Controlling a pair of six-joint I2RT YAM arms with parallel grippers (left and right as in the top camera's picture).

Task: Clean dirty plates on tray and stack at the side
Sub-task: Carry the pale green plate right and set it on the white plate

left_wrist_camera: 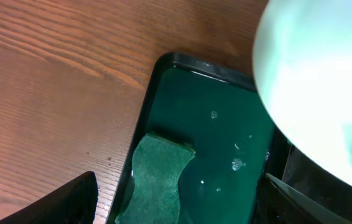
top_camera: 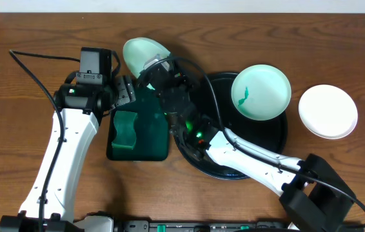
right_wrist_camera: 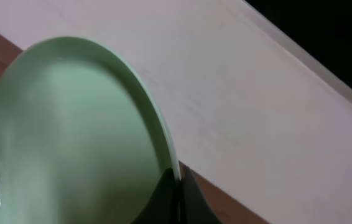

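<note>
Over the far middle of the tabletop [top_camera: 34, 38], the right pincer [top_camera: 160, 71] is clamped on the rim of a pale mint plate [top_camera: 140, 53], holding it tilted in the air above the far end of a dark green rectangular tray [top_camera: 153, 138]. The right wrist view shows that plate [right_wrist_camera: 70, 137] from close by, its edge pinched between the two dark fingertips [right_wrist_camera: 163, 202], with a pale wall behind it. The left pincer [top_camera: 126, 93] hangs over the same green tray with its jaws apart and nothing between them. In its own camera the two dark fingers [left_wrist_camera: 70, 202] stand wide at the lower corners, with a green sponge [left_wrist_camera: 157, 180] lying in the tray's near-left part and a few small droplets on the glossy floor [left_wrist_camera: 226, 124]. The held plate fills the upper right of that view [left_wrist_camera: 319, 81]. To the right, the round black tray [top_camera: 279, 138] rests on the tabletop with the right arm reaching across it. A second mint plate [top_camera: 261, 91] with a small green smudge sits at its far right part. A third plate [top_camera: 327, 111], white, lies on the wood just beside the black tray's right rim, apart from it.
</note>
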